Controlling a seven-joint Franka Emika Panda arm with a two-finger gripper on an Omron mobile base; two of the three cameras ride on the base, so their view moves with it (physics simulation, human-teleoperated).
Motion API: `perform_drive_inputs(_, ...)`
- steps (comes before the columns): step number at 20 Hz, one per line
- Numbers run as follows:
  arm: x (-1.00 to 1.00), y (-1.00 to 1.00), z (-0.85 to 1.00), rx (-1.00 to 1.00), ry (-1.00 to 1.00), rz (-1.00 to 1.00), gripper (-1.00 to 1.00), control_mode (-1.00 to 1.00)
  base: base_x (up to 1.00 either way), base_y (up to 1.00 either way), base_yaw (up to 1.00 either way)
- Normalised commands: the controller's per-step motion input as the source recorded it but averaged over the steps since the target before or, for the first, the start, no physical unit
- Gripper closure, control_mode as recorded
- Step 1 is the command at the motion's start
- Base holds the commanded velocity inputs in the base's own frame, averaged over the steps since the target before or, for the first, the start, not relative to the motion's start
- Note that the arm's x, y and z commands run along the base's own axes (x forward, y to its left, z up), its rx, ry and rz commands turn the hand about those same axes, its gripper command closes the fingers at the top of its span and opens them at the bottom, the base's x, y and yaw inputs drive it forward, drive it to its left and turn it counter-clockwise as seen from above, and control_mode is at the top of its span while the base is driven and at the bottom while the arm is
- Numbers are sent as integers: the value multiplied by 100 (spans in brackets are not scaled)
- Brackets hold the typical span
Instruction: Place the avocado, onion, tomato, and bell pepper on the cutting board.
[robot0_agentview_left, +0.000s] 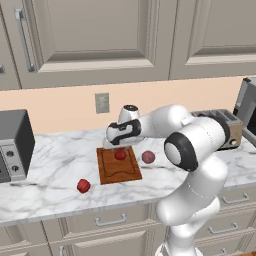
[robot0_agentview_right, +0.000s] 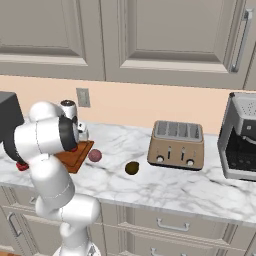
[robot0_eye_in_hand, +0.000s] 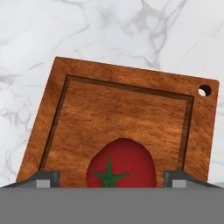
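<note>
The bright red tomato (robot0_eye_in_hand: 120, 164) with its green stem spot lies on the reddish-brown cutting board (robot0_eye_in_hand: 127, 113). My gripper (robot0_eye_in_hand: 111, 179) hangs straight above it, open, with a fingertip on either side and a gap to each. From the left base view, the gripper (robot0_agentview_left: 118, 145) sits over the tomato (robot0_agentview_left: 120, 154) on the cutting board (robot0_agentview_left: 118, 169). The pink-purple onion (robot0_agentview_left: 148, 157) rests on the counter just right of the board. The bell pepper (robot0_agentview_left: 83, 186) lies on the counter to the board's front left. The dark avocado (robot0_agentview_right: 132, 168) sits further right, beyond the onion (robot0_agentview_right: 94, 155).
A tan toaster (robot0_agentview_right: 176, 145) stands at the back right of the marble counter, with a grey coffee machine (robot0_agentview_right: 242, 140) beyond it. A dark toaster oven (robot0_agentview_left: 12, 145) occupies the far left. Wall cabinets hang overhead.
</note>
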Motion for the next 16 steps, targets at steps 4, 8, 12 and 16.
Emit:
perform_drive_inputs(4, -8, 0, 50, 0, -2, -3, -100, -100, 0, 0, 0)
perform_drive_inputs(8, -26, 0, 41, 0, -1, -3, -100, -100, 0, 0, 0)
perform_drive_inputs(12, -48, 0, 33, 0, -2, 0, -100, -100, 0, 0, 0)
perform_drive_inputs(16, -56, 17, 8, 0, -1, 1, -100, -100, 0, 0, 0)
